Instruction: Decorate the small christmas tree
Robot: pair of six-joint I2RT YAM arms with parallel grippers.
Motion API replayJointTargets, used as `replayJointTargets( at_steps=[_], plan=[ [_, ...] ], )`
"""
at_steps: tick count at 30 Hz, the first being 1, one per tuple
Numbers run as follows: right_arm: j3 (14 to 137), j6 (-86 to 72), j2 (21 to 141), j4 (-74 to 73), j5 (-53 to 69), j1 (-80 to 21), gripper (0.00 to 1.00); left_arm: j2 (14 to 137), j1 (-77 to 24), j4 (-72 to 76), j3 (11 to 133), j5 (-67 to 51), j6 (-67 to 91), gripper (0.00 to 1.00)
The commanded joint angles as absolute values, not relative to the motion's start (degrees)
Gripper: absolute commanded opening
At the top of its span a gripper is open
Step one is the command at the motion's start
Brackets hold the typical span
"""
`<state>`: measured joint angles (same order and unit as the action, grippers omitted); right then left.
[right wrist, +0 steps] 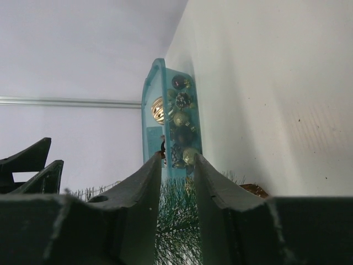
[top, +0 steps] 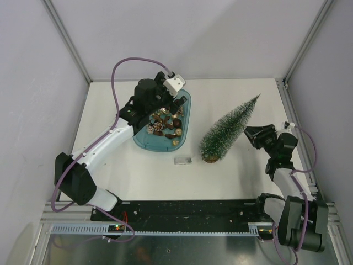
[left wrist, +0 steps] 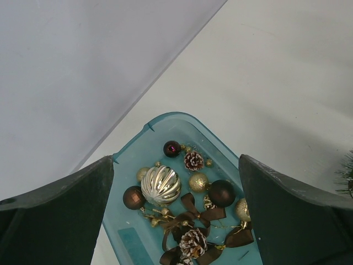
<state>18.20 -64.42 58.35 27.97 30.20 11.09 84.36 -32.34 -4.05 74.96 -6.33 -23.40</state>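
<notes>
Top: small christmas tree (top: 227, 130) stands upright on worktop (top: 127, 176), just R of teal tray (top: 151, 144). L gripper (top: 170, 107) over tray, R gripper (top: 251, 134) at tree's R side. L wrist: jaws spread wide above ornaments (left wrist: 161, 185) in tray. R wrist: jaws nearly together, tree bristles in the narrow gap, can't tell if pinching.

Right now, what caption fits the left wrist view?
Open left gripper above the teal tray holding a ribbed silver bauble, brown balls, gold balls, frosted pinecones and brown bows.
</notes>
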Motion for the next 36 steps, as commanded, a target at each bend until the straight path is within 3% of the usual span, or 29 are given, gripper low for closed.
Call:
replayJointTargets(
  at_steps=[1, 5, 13, 26, 36],
  plan=[
    [18.1, -63.14, 55.55, 27.64, 27.59, 11.32, 0.33, 81.83, -32.25, -3.21, 74.89, -7.24, -21.92, 1.0],
    [18.06, -62.21, 53.76, 25.7, 27.16, 12.19, 0.25, 81.65, -32.23, -3.2, 74.93, -7.53, -21.63, 1.0],
    [18.1, -60.46, 49.36, 20.92, 30.05, 15.11, 0.01, 81.69, -32.44, -3.21, 75.66, -8.74, -20.06, 1.0],
    [19.41, -55.64, 30.36, 2.72, 42.26, 17.94, 0.0, 80.67, -33.64, -5.85, 81.07, -15.18, -13.12, 1.0],
    [19.42, -56.01, 25.43, 4.37, 48.89, 12.94, 0.0, 75.98, -41.87, -11.44, 82.9, -26.62, -20.31, 1.0]
  ],
)
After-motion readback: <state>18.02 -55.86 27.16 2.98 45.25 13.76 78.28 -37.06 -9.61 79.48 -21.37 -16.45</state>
